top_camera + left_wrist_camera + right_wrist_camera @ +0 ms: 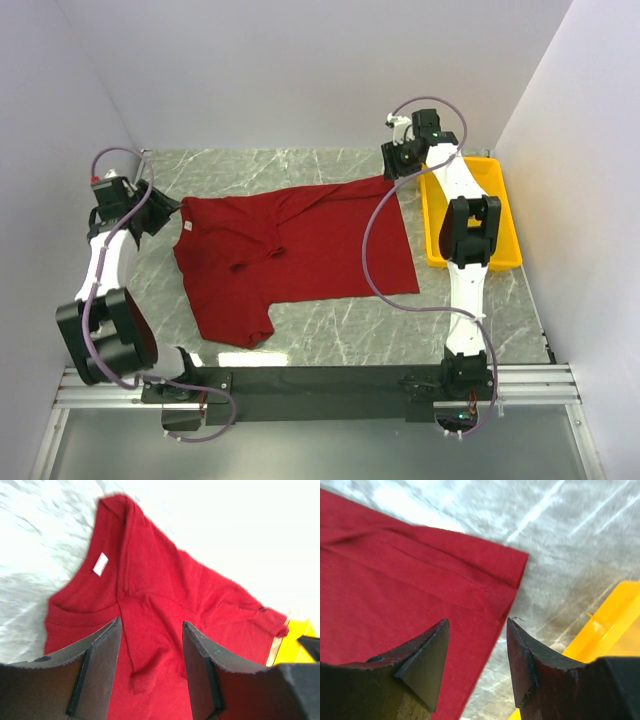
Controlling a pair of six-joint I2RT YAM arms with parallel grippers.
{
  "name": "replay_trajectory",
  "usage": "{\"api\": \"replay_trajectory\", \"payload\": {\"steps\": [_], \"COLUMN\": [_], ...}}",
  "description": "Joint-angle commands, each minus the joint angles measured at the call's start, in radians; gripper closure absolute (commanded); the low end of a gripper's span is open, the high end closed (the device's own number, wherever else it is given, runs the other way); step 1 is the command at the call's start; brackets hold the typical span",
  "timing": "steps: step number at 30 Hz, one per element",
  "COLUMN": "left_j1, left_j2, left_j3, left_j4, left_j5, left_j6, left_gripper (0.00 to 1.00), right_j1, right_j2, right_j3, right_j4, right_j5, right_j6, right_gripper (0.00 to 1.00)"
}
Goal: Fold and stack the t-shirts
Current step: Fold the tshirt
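Observation:
One dark red t-shirt (pixel 300 250) lies spread on the marble table, partly folded, its far side turned over toward the middle. A small white neck tag (pixel 100 563) shows at its collar on the left. My left gripper (pixel 165 212) hovers open just off the collar end, and the left wrist view shows the t-shirt (pixel 165 610) below its empty fingers (pixel 107 650). My right gripper (pixel 398 168) is open above the shirt's far right hem corner (pixel 517 562), nothing between its fingers (pixel 432 650).
A yellow plastic tray (pixel 500 215) stands at the right edge of the table, beside the right arm, and shows in the right wrist view as a yellow tray (pixel 610 625). White walls close in on three sides. A purple cable loops over the shirt's right part.

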Motion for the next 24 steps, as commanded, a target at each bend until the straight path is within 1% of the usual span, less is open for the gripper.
{"api": "replay_trajectory", "payload": {"steps": [1, 8, 18, 21, 24], "left_j1": [0.019, 0.025, 0.027, 0.025, 0.027], "left_j2": [-0.062, -0.067, -0.071, -0.073, -0.073], "left_j3": [-0.033, -0.045, -0.036, -0.039, -0.039], "left_j4": [0.047, 0.022, 0.001, -0.002, -0.004], "left_j5": [-0.005, 0.004, 0.006, 0.007, 0.012], "left_j6": [0.014, 0.02, 0.024, 0.023, 0.021], "left_gripper": [0.43, 0.43, 0.43, 0.43, 0.43], "right_j1": [0.015, 0.026, 0.037, 0.037, 0.038], "right_j2": [0.013, 0.068, 0.122, 0.13, 0.139], "right_j3": [0.043, 0.072, 0.106, 0.11, 0.121], "right_j4": [-0.041, -0.017, 0.003, 0.011, 0.014], "right_j5": [0.071, 0.112, 0.131, 0.129, 0.125], "right_j6": [-0.046, -0.042, -0.042, -0.045, -0.046], "right_gripper": [0.44, 0.44, 0.44, 0.46, 0.52]}}
